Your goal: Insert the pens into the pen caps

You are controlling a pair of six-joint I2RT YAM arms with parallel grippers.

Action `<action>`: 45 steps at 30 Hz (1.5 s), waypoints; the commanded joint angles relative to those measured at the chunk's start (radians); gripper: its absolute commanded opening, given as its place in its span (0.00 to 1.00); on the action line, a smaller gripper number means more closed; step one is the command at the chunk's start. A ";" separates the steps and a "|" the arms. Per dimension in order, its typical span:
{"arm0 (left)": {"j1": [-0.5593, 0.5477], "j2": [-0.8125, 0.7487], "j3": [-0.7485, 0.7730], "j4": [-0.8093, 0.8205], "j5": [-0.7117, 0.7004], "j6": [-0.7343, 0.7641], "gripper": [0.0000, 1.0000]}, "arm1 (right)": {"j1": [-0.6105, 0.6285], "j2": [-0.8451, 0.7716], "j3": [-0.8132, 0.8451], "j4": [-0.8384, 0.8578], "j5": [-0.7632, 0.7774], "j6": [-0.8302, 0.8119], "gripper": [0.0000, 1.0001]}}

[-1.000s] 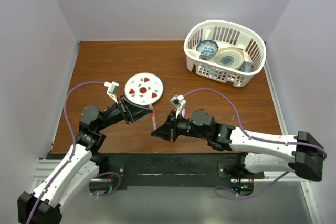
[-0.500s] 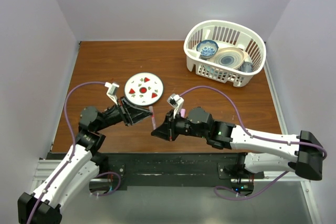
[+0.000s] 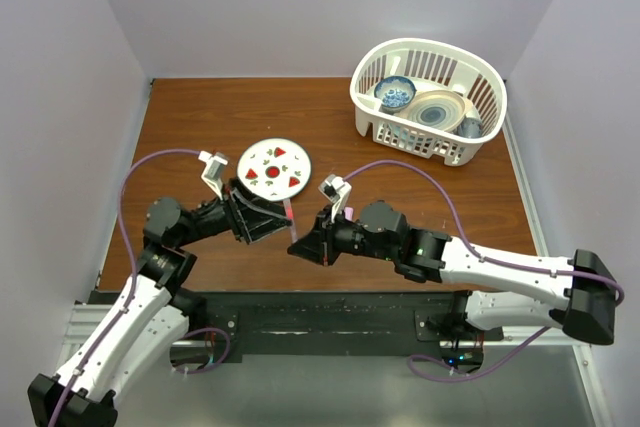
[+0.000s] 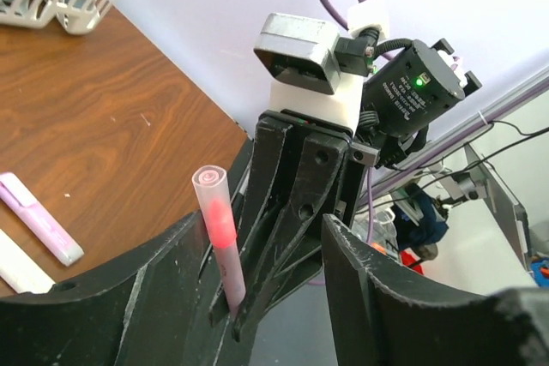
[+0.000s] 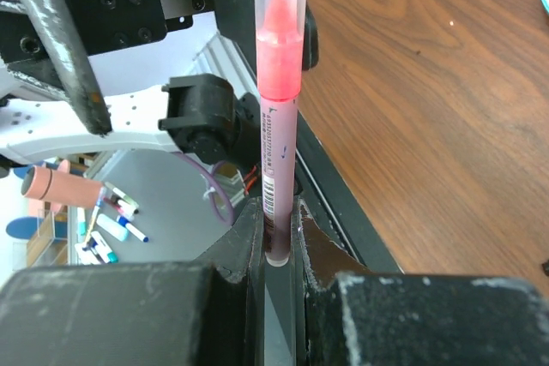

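Observation:
My right gripper (image 5: 276, 220) is shut on the lower end of a thin pale pink pen (image 5: 279, 152) and holds it upright. A clear pale cap (image 5: 281, 6) sits over the pen's red tip. In the left wrist view the capped tip (image 4: 212, 203) stands between the spread fingers of my left gripper (image 4: 262, 237), close to the left finger; whether it touches is unclear. From above, the pen (image 3: 291, 225) lies between the two grippers (image 3: 272, 219) (image 3: 300, 245). A pale pink pen (image 4: 39, 229) and a white pen (image 4: 17, 265) lie on the table.
A white plate with red fruit prints (image 3: 274, 168) lies just behind my left gripper. A white basket (image 3: 480, 82) holding bowls stands at the back right. The table's near edge and black rail (image 3: 330, 307) run right under the grippers.
My left gripper's jaws have opened off the cap, and the cap stays on the pen. The right gripper keeps its hold and has barely moved.

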 commanded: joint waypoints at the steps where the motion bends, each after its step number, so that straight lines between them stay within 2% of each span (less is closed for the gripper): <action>1: -0.003 0.026 0.075 -0.012 -0.033 0.051 0.61 | 0.000 -0.042 0.004 0.054 -0.017 0.002 0.00; 10: -0.003 0.089 0.123 -0.035 -0.084 0.075 0.61 | 0.003 -0.062 -0.014 0.055 -0.035 0.005 0.00; 17: -0.003 0.092 0.114 0.008 -0.078 0.042 0.49 | 0.006 -0.067 -0.023 0.059 -0.041 0.007 0.00; 18: -0.003 0.092 0.111 0.022 -0.070 0.039 0.46 | 0.004 -0.067 -0.023 0.060 -0.043 0.008 0.00; 21: -0.003 0.086 0.076 0.089 -0.041 -0.002 0.28 | 0.004 -0.067 -0.023 0.068 -0.040 0.011 0.00; 22: -0.003 0.081 0.051 0.109 -0.032 -0.014 0.16 | 0.004 -0.067 -0.022 0.069 -0.037 0.011 0.00; 24: -0.003 0.074 0.024 0.159 -0.007 -0.056 0.03 | 0.004 -0.067 -0.014 0.072 -0.031 0.008 0.00; 25: -0.003 0.066 0.002 0.169 -0.001 -0.067 0.00 | 0.004 -0.067 -0.011 0.072 -0.026 0.005 0.00; 32: -0.004 0.000 -0.069 0.143 0.016 -0.091 0.00 | 0.003 -0.042 0.064 0.065 0.012 -0.024 0.00; 35: -0.004 -0.025 -0.099 0.144 0.022 -0.100 0.00 | 0.001 -0.042 0.088 0.068 0.077 -0.041 0.00; 39: -0.006 -0.054 -0.145 0.118 0.021 -0.102 0.00 | -0.008 -0.018 0.179 0.005 0.095 -0.104 0.00; 42: -0.012 -0.072 -0.156 0.016 0.012 -0.042 0.00 | -0.026 -0.009 0.236 -0.024 0.135 -0.147 0.00; 45: -0.015 -0.088 -0.173 -0.012 0.021 -0.021 0.00 | -0.087 0.008 0.288 -0.043 0.102 -0.150 0.00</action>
